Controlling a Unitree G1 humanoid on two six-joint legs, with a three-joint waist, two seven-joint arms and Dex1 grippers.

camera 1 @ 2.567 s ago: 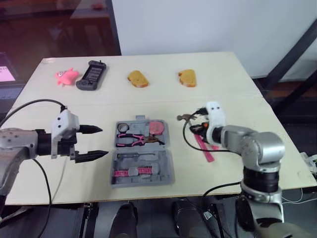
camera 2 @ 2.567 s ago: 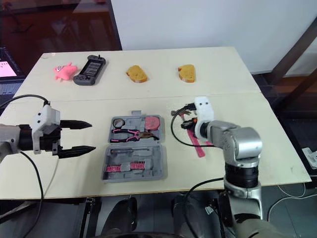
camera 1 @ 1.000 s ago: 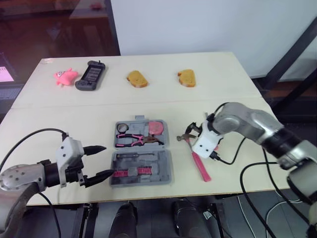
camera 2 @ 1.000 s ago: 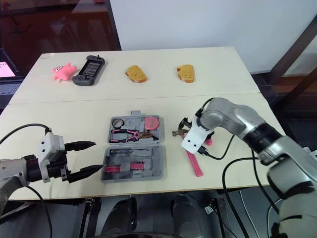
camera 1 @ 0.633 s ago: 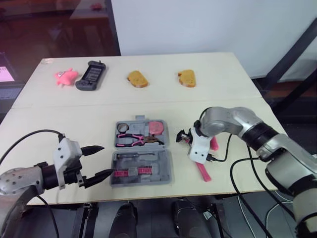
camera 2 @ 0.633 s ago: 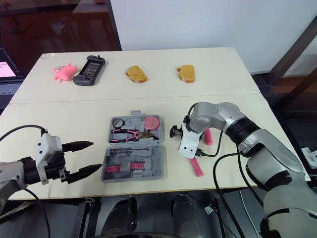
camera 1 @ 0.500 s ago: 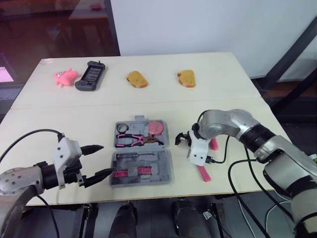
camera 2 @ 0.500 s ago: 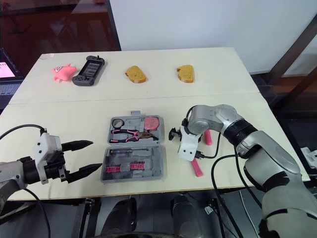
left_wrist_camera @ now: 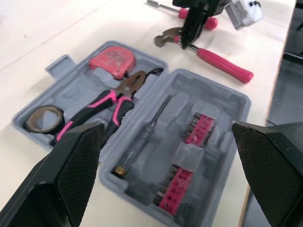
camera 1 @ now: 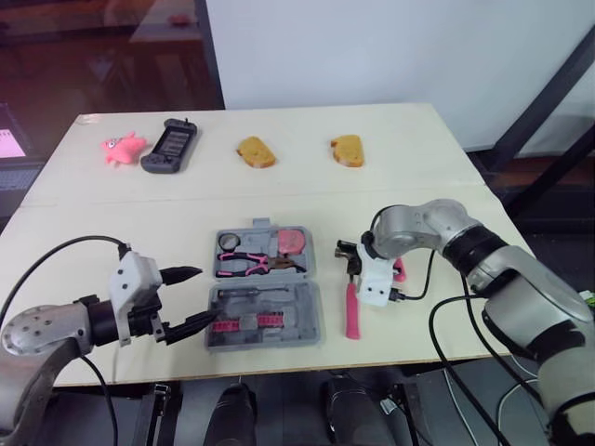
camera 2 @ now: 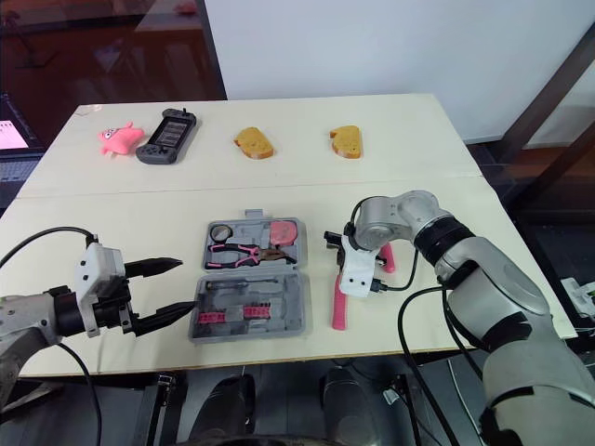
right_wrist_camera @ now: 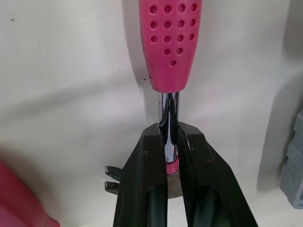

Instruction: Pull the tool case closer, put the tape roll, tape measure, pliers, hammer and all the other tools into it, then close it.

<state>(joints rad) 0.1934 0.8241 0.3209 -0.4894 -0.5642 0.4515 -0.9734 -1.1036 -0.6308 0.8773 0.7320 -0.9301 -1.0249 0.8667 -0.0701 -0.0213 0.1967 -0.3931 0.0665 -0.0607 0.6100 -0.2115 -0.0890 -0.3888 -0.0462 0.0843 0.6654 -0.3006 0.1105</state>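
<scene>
- Swung round since 0.5 s ago, the hammer (camera 1: 351, 308) now points its pink handle to 6 o'clock instead of 5 o'clock and lies just beside the tool case (camera 1: 303, 321), at its 3 o'clock side.
- Right hand (right_wrist_camera: 169, 130) is clamped on the hammer's bare metal shaft, between head and pink grip.
- Left hand (camera 1: 198, 295) hovers at 9 o'clock of the case, its 2 fingers spread apart and holding nothing.
- Case lies open on the bench (camera 1: 167, 209); its far half holds the tape roll (camera 1: 230, 242), pliers (camera 1: 253, 265) and tape measure (camera 1: 294, 240).
- Pink-handled screwdriver (left_wrist_camera: 201, 20) lies on the bench at 3 o'clock of the right hand.
</scene>
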